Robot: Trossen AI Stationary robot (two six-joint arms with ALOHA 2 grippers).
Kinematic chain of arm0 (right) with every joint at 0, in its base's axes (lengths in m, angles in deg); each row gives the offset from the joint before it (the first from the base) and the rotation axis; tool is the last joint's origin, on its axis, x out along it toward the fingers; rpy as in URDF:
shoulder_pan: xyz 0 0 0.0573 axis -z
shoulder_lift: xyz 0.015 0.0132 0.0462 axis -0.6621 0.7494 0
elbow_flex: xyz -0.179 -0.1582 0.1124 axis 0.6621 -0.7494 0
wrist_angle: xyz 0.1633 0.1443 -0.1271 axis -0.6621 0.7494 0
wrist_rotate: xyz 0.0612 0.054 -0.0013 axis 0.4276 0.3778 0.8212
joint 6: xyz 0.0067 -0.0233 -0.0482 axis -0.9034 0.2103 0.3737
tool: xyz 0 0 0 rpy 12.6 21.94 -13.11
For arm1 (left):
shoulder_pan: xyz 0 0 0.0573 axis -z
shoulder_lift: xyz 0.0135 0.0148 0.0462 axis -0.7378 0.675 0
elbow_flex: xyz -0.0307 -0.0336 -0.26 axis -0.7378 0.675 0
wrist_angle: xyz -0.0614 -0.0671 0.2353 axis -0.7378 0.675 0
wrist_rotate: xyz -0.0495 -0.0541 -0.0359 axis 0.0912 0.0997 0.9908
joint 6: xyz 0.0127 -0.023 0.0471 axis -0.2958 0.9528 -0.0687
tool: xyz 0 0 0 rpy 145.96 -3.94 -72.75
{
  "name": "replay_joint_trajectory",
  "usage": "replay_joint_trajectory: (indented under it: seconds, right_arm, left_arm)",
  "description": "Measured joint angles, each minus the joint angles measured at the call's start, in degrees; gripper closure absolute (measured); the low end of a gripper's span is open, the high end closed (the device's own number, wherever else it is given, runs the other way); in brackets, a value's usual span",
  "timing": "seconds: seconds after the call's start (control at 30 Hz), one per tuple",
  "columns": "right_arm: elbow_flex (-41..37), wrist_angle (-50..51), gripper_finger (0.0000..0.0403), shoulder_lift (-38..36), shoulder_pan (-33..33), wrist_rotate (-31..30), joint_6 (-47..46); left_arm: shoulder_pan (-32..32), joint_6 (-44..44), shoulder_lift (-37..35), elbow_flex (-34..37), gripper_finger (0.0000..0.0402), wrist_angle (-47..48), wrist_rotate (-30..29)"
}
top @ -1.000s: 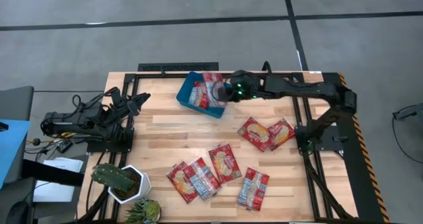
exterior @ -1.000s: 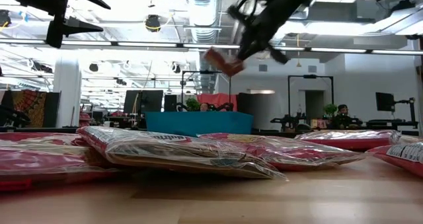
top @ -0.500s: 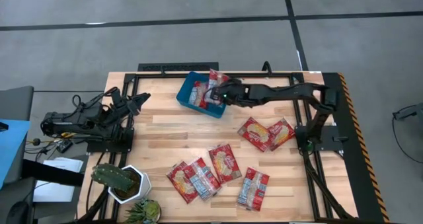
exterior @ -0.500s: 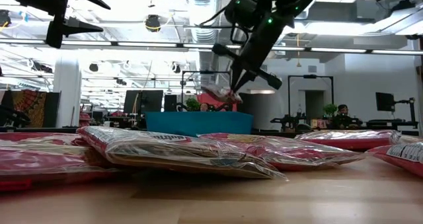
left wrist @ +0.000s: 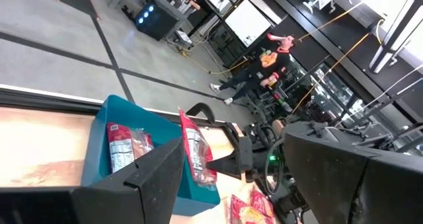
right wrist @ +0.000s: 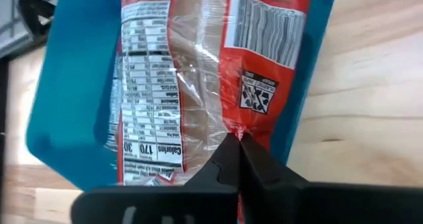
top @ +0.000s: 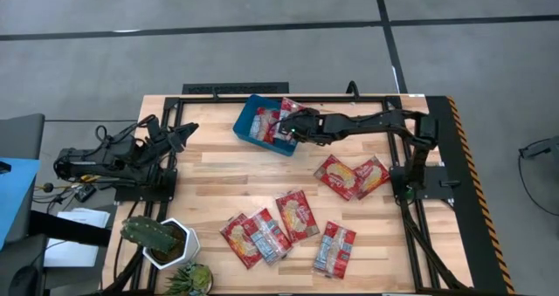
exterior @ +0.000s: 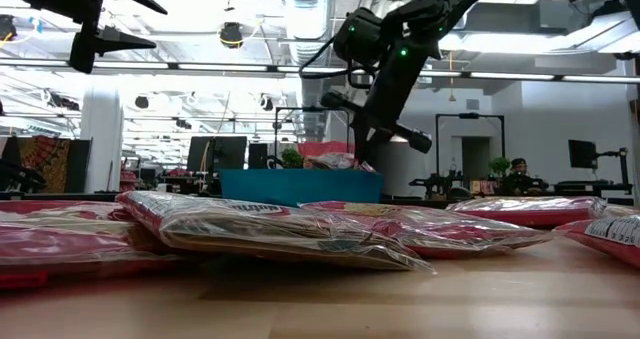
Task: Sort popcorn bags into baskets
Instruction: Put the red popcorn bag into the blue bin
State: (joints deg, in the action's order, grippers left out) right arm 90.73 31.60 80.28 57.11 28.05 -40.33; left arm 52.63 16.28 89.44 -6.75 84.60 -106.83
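The teal basket (top: 258, 124) stands at the table's far edge and shows in the low view as basket (exterior: 300, 186). One red popcorn bag (left wrist: 125, 147) lies inside it. My right gripper (top: 295, 127) is above the basket's right end, shut on another popcorn bag (top: 284, 117), which also shows in the right wrist view as bag (right wrist: 198, 72). Several more bags lie flat on the table, two at bags (top: 351, 175) and a cluster at bags (top: 279, 229). My left gripper (top: 187, 132) waits open at the table's left side. My right gripper pinches the bag's red side edge (right wrist: 242, 130) between its two fingertips, coming slanting down from the table's right. The bag sits tilted across the basket, with its lower part (left wrist: 200, 174) down inside by the right wall and its top (exterior: 335, 161) just above the rim.
A white pot with a cactus (top: 162, 240) and a second plant (top: 190, 278) stand at the near left corner. Black frame rails (top: 236, 90) run along the far edge and down both sides. Bare wood lies between the basket and the loose bags.
My right gripper has come down and moved a little toward the table's left, over the basket, staying shut on the bag. The bag, hanging high above the basket a second ago, has been lowered to the rim and into the basket.
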Motion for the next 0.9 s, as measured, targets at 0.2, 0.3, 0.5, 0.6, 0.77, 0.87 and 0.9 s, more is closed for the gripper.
replay_joint_trajectory:
  seconds: [0.2,0.3,0.5,0.6,0.77,0.87,0.9]
  right_arm:
    - [0.02,-0.07,0.0339,0.0,1.06,1.56,2.52]
    - [0.02,-0.21,0.031,0.0,0.99,1.55,2.98]
    - [0.02,-1.64,0.025,-0.47,1.03,3.52,7.65]
    - [0.02,-2.24,0.0227,-2.27,1.07,3.38,11.51]
    - [0.07,-3.0,0.0216,-5.18,3.96,0.98,23.53]
    - [0.13,-3.21,0.0229,-5.03,7.12,1.79,30.11]
    - [0.11,-2.88,0.0235,-4.95,8.15,2.71,31.78]
  left_arm:
    - [0.02,0.0,-0.01,0.0,0.0152,0.02,-0.02]
    - [0.02,0.0,-0.01,0.0,0.0152,0.02,-0.02]
    - [0.0,-0.01,0.0,0.0,0.0152,0.04,-0.02]
    - [0.0,-0.02,-0.01,0.0,0.0152,0.08,-0.02]
    - [0.0,-0.49,0.0,0.0,0.0152,0.68,-0.56]
    - [0.0,-0.72,-0.01,0.0,0.0152,1.54,-1.61]
    - [0.02,-0.73,0.0,0.0,0.0152,1.72,-1.81]
